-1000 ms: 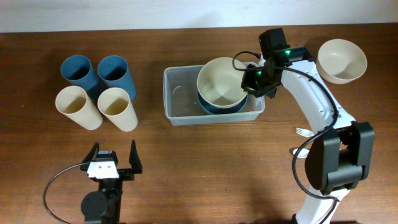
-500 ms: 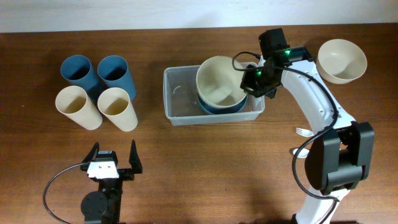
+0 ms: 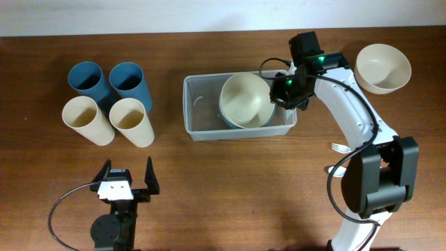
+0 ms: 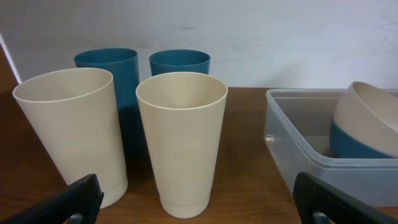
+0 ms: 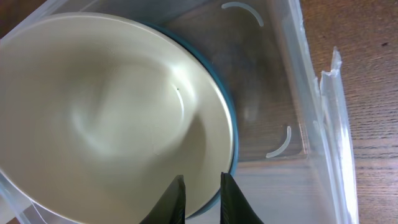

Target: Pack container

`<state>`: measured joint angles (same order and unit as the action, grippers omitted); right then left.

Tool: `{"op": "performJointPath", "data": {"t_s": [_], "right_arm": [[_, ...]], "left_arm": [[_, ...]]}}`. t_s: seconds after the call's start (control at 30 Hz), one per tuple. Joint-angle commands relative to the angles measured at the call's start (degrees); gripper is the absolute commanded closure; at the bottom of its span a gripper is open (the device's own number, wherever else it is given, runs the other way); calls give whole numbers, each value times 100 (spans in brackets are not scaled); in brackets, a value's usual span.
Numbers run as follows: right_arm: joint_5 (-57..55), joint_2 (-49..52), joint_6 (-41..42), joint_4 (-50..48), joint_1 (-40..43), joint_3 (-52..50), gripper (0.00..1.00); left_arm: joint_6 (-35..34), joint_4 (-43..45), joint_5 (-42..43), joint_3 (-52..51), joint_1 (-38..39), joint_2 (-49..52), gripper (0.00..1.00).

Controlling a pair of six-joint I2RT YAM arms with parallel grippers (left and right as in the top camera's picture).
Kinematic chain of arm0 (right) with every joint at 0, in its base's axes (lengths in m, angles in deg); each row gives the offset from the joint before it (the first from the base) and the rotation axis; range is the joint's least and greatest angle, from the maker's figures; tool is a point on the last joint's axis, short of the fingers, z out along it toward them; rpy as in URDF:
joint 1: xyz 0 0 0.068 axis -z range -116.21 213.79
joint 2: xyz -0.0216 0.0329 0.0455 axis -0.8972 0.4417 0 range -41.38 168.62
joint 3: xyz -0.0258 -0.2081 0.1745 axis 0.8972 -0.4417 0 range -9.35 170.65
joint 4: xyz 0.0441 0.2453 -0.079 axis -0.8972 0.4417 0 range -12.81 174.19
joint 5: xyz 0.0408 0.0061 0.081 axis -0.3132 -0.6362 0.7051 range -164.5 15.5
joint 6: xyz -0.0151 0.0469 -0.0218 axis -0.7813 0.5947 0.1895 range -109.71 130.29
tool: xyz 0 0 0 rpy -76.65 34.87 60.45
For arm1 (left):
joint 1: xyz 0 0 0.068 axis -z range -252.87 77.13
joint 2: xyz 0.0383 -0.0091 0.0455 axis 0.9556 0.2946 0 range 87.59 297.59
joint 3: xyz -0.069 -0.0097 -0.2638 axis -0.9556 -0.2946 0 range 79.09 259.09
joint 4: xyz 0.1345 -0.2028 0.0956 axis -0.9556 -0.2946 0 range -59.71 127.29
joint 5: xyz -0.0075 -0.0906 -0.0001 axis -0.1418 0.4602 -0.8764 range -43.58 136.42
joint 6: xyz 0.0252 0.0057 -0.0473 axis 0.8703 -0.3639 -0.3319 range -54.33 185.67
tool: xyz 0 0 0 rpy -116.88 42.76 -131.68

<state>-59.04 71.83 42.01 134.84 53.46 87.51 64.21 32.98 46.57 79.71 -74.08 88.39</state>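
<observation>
The clear plastic container (image 3: 202, 115) lies at the table's centre. In its right half a cream bowl (image 3: 244, 101) sits nested in a blue bowl (image 3: 231, 123). My right gripper (image 3: 280, 93) hangs over the bowls' right edge. In the right wrist view its fingers (image 5: 202, 177) stand a narrow gap apart, straddling the cream bowl's (image 5: 112, 112) rim, with the blue bowl's (image 5: 232, 127) edge just outside it. The container's left half (image 5: 273, 93) is bare. My left gripper (image 3: 128, 174) rests wide open near the front left, holding nothing.
Two blue cups (image 3: 87, 78) (image 3: 129, 81) and two cream cups (image 3: 85, 119) (image 3: 132, 121) stand at the left, right in front of my left gripper (image 4: 199, 199). A second cream bowl (image 3: 382, 67) sits at the far right. A white fork (image 3: 339, 147) lies beside the right arm.
The cream bowl has gone down and settled into the blue bowl. My right gripper's fingers have parted slightly at its rim. The left arm has not moved.
</observation>
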Motion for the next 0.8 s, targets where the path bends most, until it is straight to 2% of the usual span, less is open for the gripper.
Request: {"op": "performJointPath", "data": {"t_s": [0.0, 0.2, 0.33, 0.37, 0.47, 0.53, 0.6, 0.77], "right_arm": [[-136, 52, 31, -2, -48, 144, 85], [166, 42, -4, 87, -11, 575, 82], [651, 42, -398, 431, -131, 1093, 76], [680, 42, -470, 514, -179, 1185, 72], [673, 42, -833, 697, -463, 1447, 46], [629, 42, -1051, 682, -688, 1482, 35], [374, 44, -1093, 662, -887, 1480, 30], [-256, 70, -1093, 535, -1368, 1480, 26]], "left_arm": [[70, -44, -13, -13, -35, -46, 0], [70, -44, -13, -13, -35, -46, 0], [68, -44, -13, -13, -35, -46, 0], [70, -44, -13, -13, -35, -46, 0], [70, -44, -13, -13, -35, -46, 0], [70, -44, -13, -13, -35, -46, 0], [68, -44, -13, -13, -35, -46, 0], [70, -44, -13, -13, -35, -46, 0]]}}
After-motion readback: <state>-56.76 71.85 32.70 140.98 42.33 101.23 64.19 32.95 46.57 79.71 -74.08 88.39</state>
